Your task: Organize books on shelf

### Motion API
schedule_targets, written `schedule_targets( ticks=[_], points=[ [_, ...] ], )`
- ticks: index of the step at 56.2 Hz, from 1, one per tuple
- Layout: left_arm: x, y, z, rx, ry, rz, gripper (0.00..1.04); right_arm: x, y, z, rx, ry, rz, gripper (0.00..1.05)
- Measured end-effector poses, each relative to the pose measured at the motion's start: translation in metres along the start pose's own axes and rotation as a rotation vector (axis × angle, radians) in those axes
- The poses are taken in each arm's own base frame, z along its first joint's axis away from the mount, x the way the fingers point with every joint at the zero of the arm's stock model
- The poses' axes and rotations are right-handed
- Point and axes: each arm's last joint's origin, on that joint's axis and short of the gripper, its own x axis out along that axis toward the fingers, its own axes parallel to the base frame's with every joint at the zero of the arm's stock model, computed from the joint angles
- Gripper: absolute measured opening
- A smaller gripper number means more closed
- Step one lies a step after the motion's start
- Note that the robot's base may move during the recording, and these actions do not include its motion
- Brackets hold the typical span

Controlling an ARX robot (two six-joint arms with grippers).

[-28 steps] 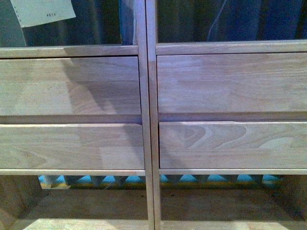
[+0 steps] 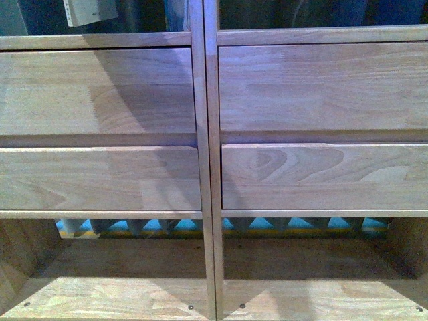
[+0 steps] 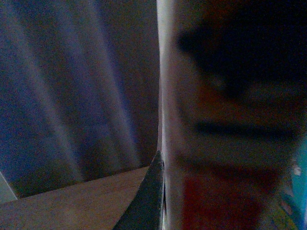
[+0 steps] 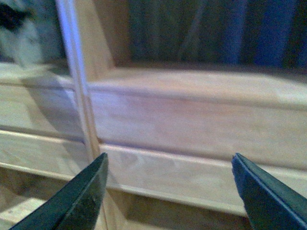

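Grasp: thin, white soft-cover book (image 2: 90, 12), likely light and floppy, best pinched near its spine, held by left end effector (image 3: 160, 184) in upper-left bay of light-wood shelf (image 2: 207, 134); right end effector (image 4: 169, 157) released

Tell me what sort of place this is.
Probably an indoor room, home-like or a test setup: a light wooden shelf with plain drawer fronts, and what looks like a dark blue curtain behind it.

Light, smooth, matt natural-wood shelf (image 2: 307, 87); pale paper-covered book (image 2: 90, 10); dark matt hand (image 4: 170, 191).
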Motion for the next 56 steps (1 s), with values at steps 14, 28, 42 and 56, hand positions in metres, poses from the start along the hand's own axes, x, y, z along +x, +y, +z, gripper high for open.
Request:
schedule_targets(
  ticks=[14,28,42,56],
  points=[
    [0.003,-0.016,0.015,0.035,-0.04,-0.022,0.07,-0.006,0.011,-0.046,-0.008,0.068,-0.072,0.38],
    [0.007,-0.035,0.005,0.045,-0.019,-0.058,0.07,-0.011,0.012,-0.067,-0.013,0.062,-0.071,0.03],
    [0.008,-0.038,-0.007,0.051,0.012,-0.056,0.07,-0.016,0.012,-0.088,-0.016,0.066,-0.073,0.03],
    [0.01,-0.044,-0.012,0.045,0.033,-0.059,0.07,-0.027,0.012,-0.097,-0.017,0.055,-0.075,0.03]
  ],
)
